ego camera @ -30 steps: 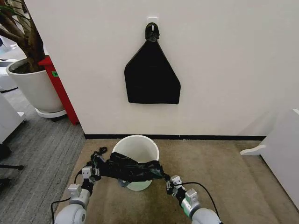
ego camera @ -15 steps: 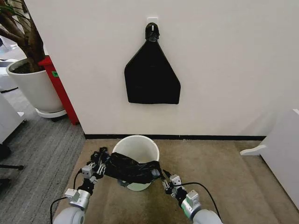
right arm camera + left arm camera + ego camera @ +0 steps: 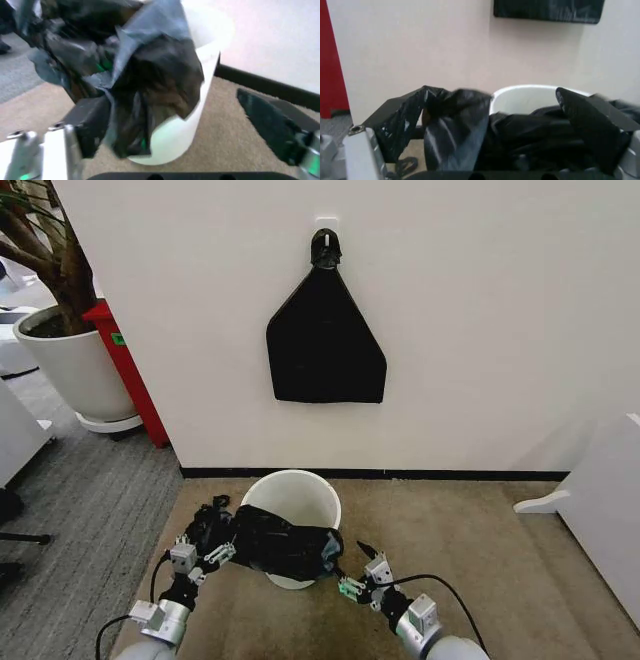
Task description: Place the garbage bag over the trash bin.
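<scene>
Draping the trash bin (image 3: 300, 492) rim, glossy garbage bag (image 3: 280, 542) (crumpled), left gripper (image 3: 212, 548) open beside it; right gripper (image 3: 355, 578) jaws wide.

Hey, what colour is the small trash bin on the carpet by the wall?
Cream-white. The trash bin shows best in the head view, with the black garbage bag draped over its near rim.

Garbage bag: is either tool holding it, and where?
Right tool open, holding nothing. Left tool at the garbage bag's left end; open, not holding it.

A flat black triangular sheet (image 3: 325, 340) hangs on the wall, a potted tree (image 3: 62, 350) beside a red panel (image 3: 128, 370).
</scene>
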Motion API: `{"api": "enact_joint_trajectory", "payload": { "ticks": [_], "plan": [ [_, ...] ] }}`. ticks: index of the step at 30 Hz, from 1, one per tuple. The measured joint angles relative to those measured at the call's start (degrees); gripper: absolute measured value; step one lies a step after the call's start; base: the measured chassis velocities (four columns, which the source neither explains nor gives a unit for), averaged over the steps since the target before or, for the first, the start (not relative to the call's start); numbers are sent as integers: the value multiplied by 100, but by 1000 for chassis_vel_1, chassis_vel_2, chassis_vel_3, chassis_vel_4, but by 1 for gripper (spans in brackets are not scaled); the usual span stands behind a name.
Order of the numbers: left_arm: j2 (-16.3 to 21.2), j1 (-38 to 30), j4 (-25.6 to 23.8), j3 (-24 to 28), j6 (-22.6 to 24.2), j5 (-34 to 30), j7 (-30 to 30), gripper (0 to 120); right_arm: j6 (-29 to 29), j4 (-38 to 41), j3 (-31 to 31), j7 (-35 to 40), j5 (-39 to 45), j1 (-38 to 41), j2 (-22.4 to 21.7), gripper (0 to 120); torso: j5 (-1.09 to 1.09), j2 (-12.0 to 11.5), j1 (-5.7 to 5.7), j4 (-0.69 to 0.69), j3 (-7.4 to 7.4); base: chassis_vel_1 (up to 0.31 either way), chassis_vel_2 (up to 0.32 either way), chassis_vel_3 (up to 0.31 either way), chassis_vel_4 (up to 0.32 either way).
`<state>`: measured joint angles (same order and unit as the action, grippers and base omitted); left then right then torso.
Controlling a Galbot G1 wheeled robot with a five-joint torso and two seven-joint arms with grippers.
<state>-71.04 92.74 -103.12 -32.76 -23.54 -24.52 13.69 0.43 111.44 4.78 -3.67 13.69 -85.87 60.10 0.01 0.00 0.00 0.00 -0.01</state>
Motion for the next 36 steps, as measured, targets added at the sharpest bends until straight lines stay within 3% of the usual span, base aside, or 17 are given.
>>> {"api": "enact_joint_trajectory", "payload": {
  "ticks": [3, 10, 18, 24, 28, 30, 32, 34, 35, 36],
  "plan": [
    [-73, 184, -260, -19, -92, -8, -15, 100, 16, 189, 13, -20, -10, -57, -48, 99, 0, 0, 0, 0, 0, 0, 0, 0, 0],
    [-191, 273, -418, -26, -178, -65, -58, 100, 129, 370, 51, -172, -32, -139, -72, 100, 0, 0, 0, 0, 0, 0, 0, 0, 0],
    [-312, 289, -686, -27, -255, -258, -257, 100, 636, 600, 325, -627, -70, -251, -49, 100, 0, 0, 0, 0, 0, 0, 0, 0, 0],
    [-433, 373, -1122, -12, -240, -241, -717, 100, 509, 875, 492, -491, 31, 316, -63, 100, 0, 0, 0, -1, 0, 0, 0, 0, 0],
    [-622, 503, -1634, 34, 389, 381, -1753, 100, -392, 785, 11, 117, 225, 1670, -422, 100, 1, 0, 0, 0, 1, 0, 0, 0, 0],
    [-643, 515, -1686, 33, 491, 457, -1886, 100, -506, 710, -106, 161, 226, 1902, -482, 100, 1, 0, 0, 2, 2, 0, 0, 0, 0],
    [-686, 538, -1778, 15, 701, 651, -2248, 99, -824, 450, -536, 194, 221, 2627, -649, 100, 1, 0, 0, 1, 2, 0, 0, 0, 0],
    [-692, 541, -1786, 10, 723, 678, -2290, 99, -845, 433, -565, 194, 222, 2669, -659, 100, 1, 0, 0, 1, 2, 0, 0, 0, 0],
    [-766, 569, -1806, -44, 820, 920, -2610, 99, -1392, -15, -1396, 191, 321, 3784, -849, 100, 0, 0, 0, -1, 1, 0, 0, 0, 0],
    [-813, 588, -1819, -57, 824, 963, -2671, 99, -1617, -212, -1804, 190, 410, 4304, -890, 100, 1, -1, 0, -1, 3, 0, 0, 0, 0]
  ]
}}
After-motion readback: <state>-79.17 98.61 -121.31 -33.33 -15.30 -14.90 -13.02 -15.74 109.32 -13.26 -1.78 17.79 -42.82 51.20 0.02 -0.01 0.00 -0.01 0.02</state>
